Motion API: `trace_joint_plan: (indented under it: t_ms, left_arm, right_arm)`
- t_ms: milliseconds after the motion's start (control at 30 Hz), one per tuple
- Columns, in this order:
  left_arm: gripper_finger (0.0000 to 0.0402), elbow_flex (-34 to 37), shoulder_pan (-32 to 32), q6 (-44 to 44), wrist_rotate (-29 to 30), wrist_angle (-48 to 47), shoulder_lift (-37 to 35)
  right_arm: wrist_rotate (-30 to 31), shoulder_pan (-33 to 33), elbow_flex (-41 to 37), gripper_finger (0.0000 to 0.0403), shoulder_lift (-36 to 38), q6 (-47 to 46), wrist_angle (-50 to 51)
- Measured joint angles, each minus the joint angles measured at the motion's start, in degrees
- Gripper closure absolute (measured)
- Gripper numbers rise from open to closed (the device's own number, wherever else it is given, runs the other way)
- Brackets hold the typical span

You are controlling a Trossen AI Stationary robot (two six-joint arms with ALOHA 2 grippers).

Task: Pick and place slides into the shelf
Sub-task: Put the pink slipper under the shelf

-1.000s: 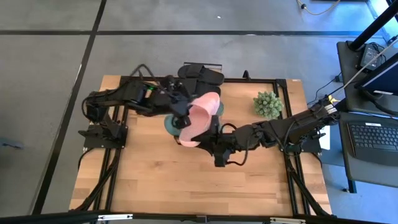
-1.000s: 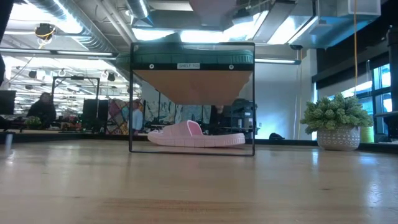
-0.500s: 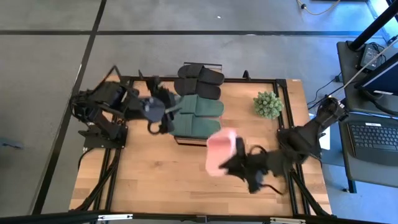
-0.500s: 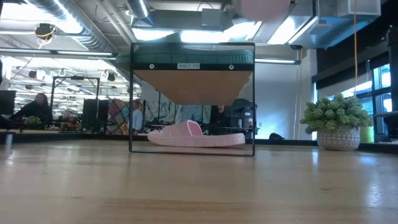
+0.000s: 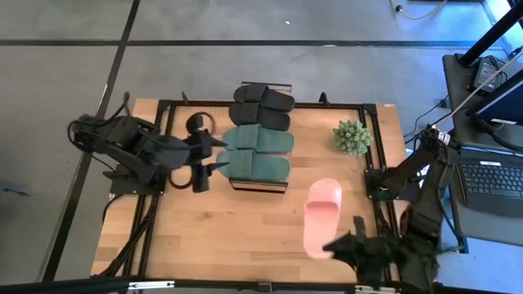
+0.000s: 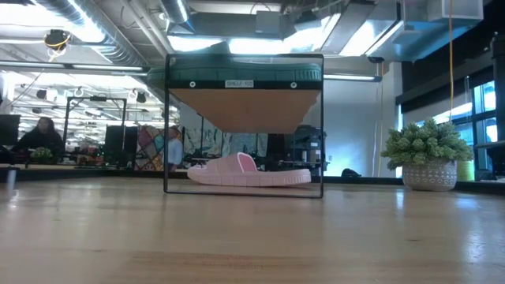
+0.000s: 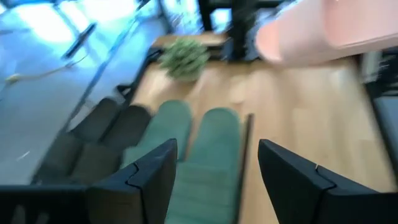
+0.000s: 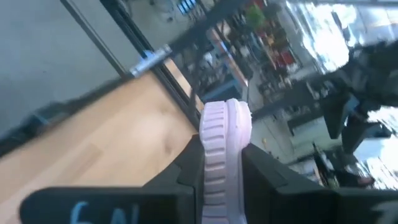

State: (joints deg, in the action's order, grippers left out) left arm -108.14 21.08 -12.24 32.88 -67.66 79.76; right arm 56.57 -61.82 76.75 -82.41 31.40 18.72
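The shelf [image 6: 167,126] stands at the table's far middle. A dark green pair of slides [image 5: 258,152] lies on its top board, and a black pair [image 5: 262,103] lies just beyond them. One pink slide [image 6: 248,173] rests sole-down on the bottom board. My right gripper [image 5: 339,245], near the table's right near corner, is shut on a second pink slide [image 5: 321,214]. My left gripper [image 5: 204,163] stands open just left of the shelf, with the green slides [image 7: 202,149] ahead of its fingers. My right gripper pinches the pink slide between its two fingers at the slide's near end [image 8: 225,163], one finger on each broad face, with the ribbed sole edge showing between them. The slide is lifted clear of the table and reaches from the fingers toward the far edge.
A potted green plant [image 5: 351,137] stands at the far right of the table, right of the shelf. Bare wooden tabletop [image 5: 221,229] spreads across the near half. A desk with a keyboard [image 5: 490,180] stands beyond the right edge.
My right gripper has swung from beside the shelf toward the table's right near corner, carrying the pink slide clear of the table. My left gripper has drawn back from over the shelf toward the left edge and stays open.
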Motion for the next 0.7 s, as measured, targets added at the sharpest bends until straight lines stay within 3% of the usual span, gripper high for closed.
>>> trace_joint_plan:
  t_ms: [200,400,533,700]
  left_arm:
    - [0.0185,24.8,-0.1,5.3,-5.8,23.4,-15.6]
    - [0.0185,45.6,-0.1,9.1,-10.2,42.8,-29.8]
    - [0.0185,57.2,-0.1,10.4,-14.9,51.3,-37.0]
    - [0.0185,68.4,-0.1,10.4,-15.5,58.0,-45.4]
  right_arm:
    - [0.7,-4.9,-6.5,0.0331,0.0,0.5,-6.4]
    - [0.8,-5.2,-13.4,0.0333,0.0,1.5,-13.3]
    - [0.9,-5.2,-20.0,0.0333,0.0,6.8,-24.4]
    - [0.9,-5.5,-28.6,0.0334,0.0,12.7,-39.1]
